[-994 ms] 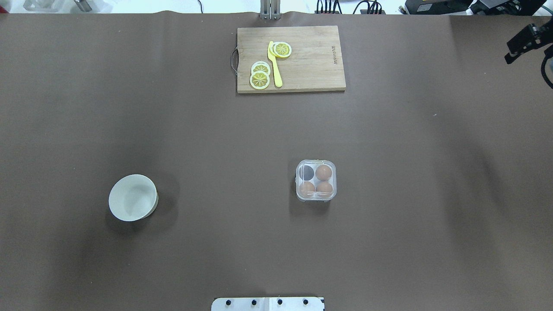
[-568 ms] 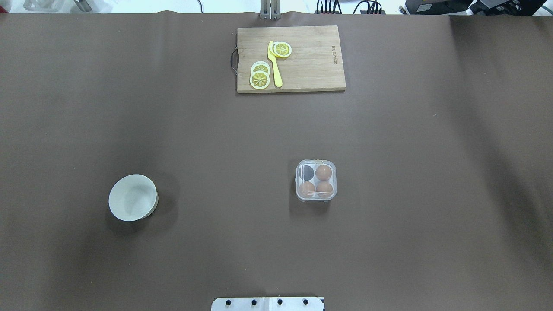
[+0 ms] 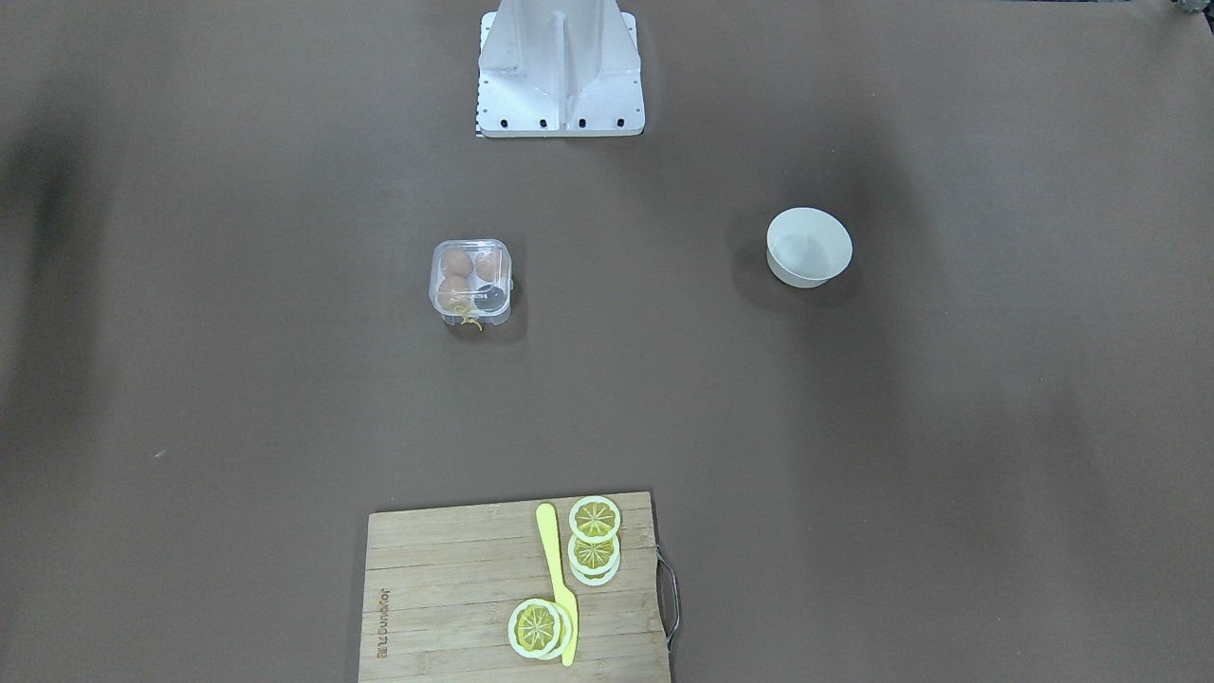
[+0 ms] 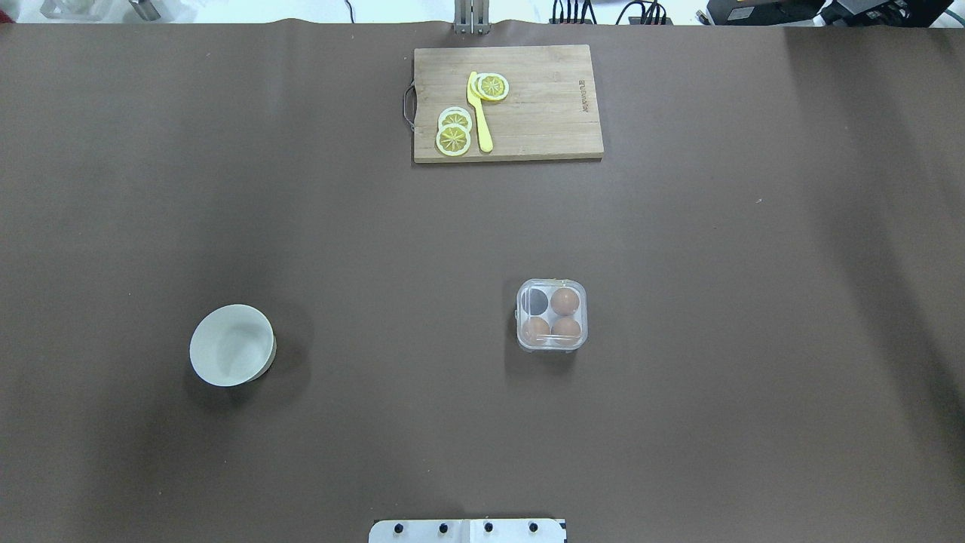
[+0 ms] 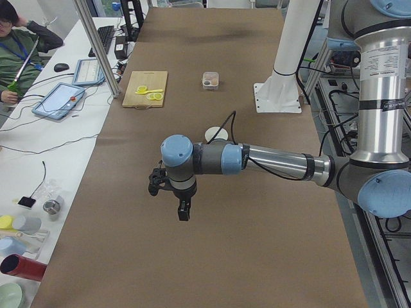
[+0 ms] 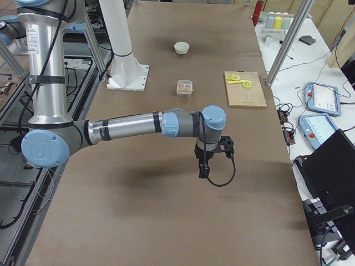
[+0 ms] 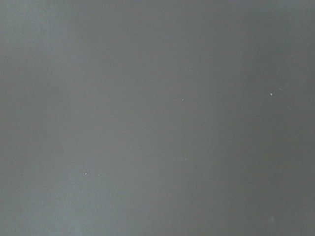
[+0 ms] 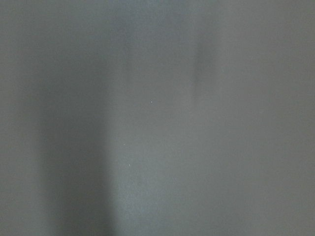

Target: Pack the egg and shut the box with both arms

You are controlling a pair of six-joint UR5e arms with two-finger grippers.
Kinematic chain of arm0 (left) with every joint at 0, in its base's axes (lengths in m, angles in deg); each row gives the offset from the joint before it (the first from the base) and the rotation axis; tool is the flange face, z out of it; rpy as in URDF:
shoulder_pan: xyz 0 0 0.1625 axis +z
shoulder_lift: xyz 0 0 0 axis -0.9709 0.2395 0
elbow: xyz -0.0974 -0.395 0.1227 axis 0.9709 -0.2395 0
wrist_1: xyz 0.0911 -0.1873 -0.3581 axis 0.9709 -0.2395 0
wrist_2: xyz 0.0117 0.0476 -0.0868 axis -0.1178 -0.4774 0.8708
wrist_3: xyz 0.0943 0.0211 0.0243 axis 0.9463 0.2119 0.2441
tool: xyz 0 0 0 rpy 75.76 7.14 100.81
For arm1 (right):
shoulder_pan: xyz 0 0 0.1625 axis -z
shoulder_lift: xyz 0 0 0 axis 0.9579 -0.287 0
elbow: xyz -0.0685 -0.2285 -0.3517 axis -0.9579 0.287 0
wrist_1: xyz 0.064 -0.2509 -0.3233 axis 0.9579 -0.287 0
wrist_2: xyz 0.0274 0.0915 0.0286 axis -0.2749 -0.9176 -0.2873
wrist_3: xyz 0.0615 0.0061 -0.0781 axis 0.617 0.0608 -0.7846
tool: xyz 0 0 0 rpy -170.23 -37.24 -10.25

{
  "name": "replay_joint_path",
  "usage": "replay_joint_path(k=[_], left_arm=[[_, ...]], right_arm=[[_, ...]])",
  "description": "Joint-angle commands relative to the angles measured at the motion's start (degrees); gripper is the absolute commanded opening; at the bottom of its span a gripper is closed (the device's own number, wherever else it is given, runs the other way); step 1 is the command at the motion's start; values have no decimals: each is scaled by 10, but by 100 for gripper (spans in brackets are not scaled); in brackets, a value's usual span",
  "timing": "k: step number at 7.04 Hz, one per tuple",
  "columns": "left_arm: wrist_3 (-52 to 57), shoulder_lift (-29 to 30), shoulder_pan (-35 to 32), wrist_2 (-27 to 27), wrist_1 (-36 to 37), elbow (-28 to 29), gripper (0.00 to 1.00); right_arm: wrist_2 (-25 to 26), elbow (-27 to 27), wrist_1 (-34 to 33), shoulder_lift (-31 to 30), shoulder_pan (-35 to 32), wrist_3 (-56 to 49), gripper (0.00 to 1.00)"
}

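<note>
Left gripper (image 5: 183, 212) downward, arm (image 5: 276, 162) outstretched

The box (image 4: 535, 302), with three eggs (image 4: 565, 301) in it, sits near the middle of the worktop (image 4: 678, 226). The bowl (image 4: 230, 347) is well apart on its left. Far behind lies the cutting board (image 4: 543, 113), with lemon slices (image 4: 453, 139) and a knife (image 4: 480, 113) on it.

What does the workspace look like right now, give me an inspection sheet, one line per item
Surface: brown table cover, shadowed in patches.
Job's things: clear box holds three eggs; one cell empty; lid looks shut.
Clutter: empty white bowl; cutting board with lemon slices and a yellow knife.
Grippers: left gripper and right gripper hang over the table cover, away from the box; open or shut cannot be told.
Cables: a black cable loops at the right wrist.
Surroundings: person seated at a side desk.
</note>
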Motion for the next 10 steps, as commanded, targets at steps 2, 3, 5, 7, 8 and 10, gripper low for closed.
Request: replay_joint_path(k=[2,3,5,7,8,10], left_arm=[[-1,1,0,4,0,5,98],[-3,2,1,6,0,3,98],[-6,8,1,6,0,0,98],[-5,9,-2,6,0,-40,98],[-1,5,-11,6,-1,-74,98],[-2,1,-13,5,-17,-32,98]], right_arm=[[4,-20,1,-30,-3,0,100],[3,-20,1,-30,-3,0,100],[3,-20,1,-29,-3,3,100],[3,-20,2,-27,-2,6,100],[3,-20,2,-27,-2,6,100],[2,-21,1,-27,-2,7,100]])
